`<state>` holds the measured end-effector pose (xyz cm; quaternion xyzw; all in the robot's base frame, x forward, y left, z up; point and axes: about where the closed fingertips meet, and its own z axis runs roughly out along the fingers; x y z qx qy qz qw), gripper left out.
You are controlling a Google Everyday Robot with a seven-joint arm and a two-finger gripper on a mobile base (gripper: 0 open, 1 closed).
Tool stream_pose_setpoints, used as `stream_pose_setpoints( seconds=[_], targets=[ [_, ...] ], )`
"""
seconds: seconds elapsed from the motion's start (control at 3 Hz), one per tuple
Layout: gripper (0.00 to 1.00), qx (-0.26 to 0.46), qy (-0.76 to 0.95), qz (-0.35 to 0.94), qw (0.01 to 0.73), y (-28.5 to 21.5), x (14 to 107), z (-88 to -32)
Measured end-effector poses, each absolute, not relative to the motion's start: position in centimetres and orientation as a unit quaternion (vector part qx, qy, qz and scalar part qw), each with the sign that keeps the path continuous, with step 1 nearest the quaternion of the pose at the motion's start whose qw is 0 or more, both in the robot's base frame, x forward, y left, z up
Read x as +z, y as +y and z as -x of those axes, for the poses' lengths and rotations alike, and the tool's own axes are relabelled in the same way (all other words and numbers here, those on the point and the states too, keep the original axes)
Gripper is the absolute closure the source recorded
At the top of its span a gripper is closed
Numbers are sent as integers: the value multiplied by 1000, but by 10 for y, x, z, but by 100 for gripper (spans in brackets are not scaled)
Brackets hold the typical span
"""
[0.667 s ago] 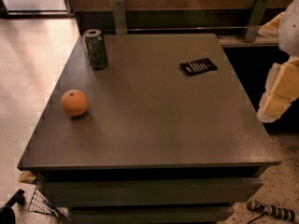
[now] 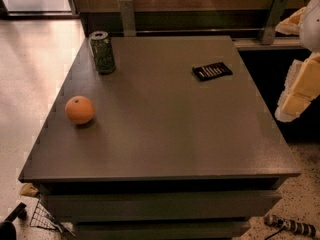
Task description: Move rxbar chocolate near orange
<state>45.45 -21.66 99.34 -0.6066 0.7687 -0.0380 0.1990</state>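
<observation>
Grey-brown desk [image 2: 165,134] is carrying three things, and I am reading it as a clock face from its centre. The rxbar chocolate [image 2: 212,71] is lying flat at about one o'clock, its white lettering facing up, with nothing touching it. The orange [image 2: 79,110] is sitting at about nine o'clock, close to the left edge and well apart from the bar. A green can [image 2: 102,52] is standing upright at about eleven o'clock, between neither of them.

The gripper [image 2: 299,90] is hanging off the desk at three o'clock, beyond the right edge, above nothing on the top. The jaws are spread wide, not pressed together.

Judging the step: the task is only beginning, with the reach toward the bar not yet made and the bar unheld. The next move is calling for the arm to swing in toward one o'clock, come down over the flat wrapper and take it across its narrow width. After that it is looking like a long carry across the desk toward nine o'clock, passing in front of the can.
</observation>
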Motion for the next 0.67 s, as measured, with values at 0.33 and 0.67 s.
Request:
stream_pose_setpoints(
  seconds=[0.33,0.67],
  targets=[
    [0,5,743,621,249,-225,995,-506],
    [0,46,722,623,296,-231,990,-553]
  ],
)
